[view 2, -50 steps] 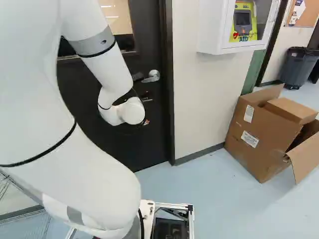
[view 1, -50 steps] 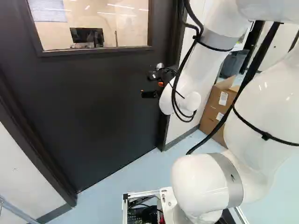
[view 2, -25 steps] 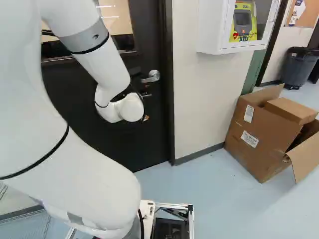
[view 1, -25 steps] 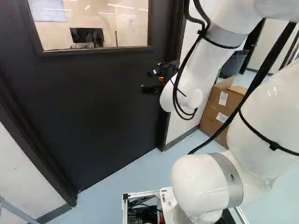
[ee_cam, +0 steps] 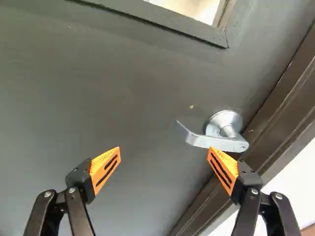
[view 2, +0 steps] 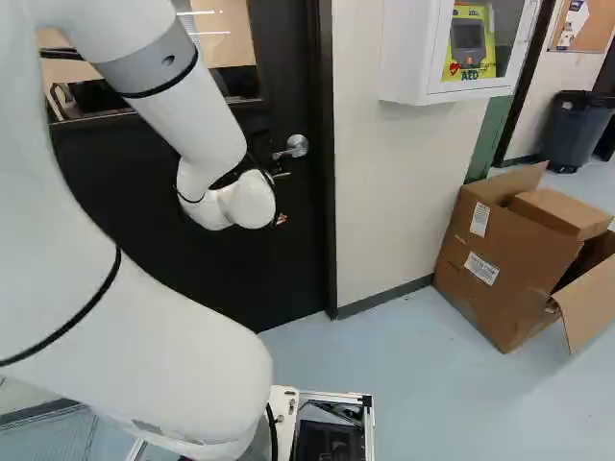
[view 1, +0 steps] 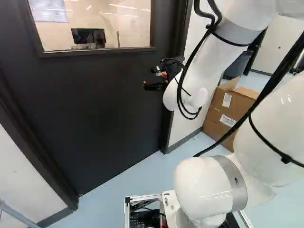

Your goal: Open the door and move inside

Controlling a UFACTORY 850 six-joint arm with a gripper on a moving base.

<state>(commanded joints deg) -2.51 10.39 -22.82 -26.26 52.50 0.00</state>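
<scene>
Arm (view 1: 216, 57) shifted against its foot joint, gripper a bit higher; base and door unmoved. Gripper (ee_cam: 164, 150) wide open, holding nothing, likely spread to take the lever handle (ee_cam: 216, 142). Lever is ahead, off-centre toward the finger nearer the door frame (ee_cam: 290, 98); contact can't be told. Probably needs a sideways shift. Dark door (ee_cam: 98, 98) ahead, looks closed; window (view 1: 95, 28) above; pale blue floor (view 2: 413, 375) below; cardboard box (view 2: 500, 279) off right.
</scene>
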